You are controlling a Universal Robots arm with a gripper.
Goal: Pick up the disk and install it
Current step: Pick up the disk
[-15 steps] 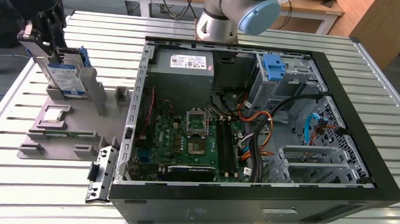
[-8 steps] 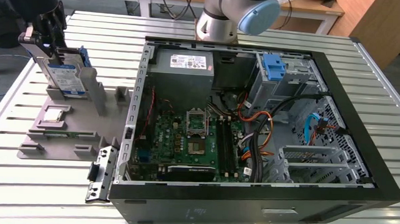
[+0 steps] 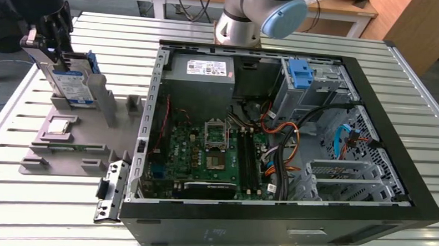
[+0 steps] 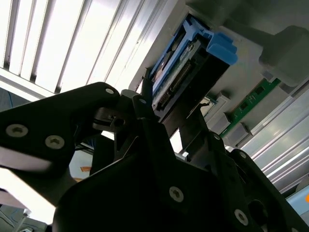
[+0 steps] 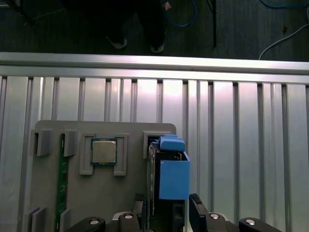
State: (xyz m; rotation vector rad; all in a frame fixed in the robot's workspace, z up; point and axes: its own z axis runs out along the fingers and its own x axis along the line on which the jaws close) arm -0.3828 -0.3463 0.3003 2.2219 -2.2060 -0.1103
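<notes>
Has the gripper at the disk's upper end, part open, not yet closed on it, fingers [image 5: 195, 207] on either side in the first wrist view. The disk stands upright, slightly tilted, lower end at a slot of the grey holder [image 3: 78, 144] on the table [image 3: 23, 214], toward the exterior view's left. Beside the disk in the holder: a processor chip [image 5: 104, 152] and a green memory strip [image 5: 61, 179]. On the exterior view's right, well apart from the disk: the open computer case [image 3: 237, 229], with a blue bracket [image 3: 301, 74] inside it.
</notes>
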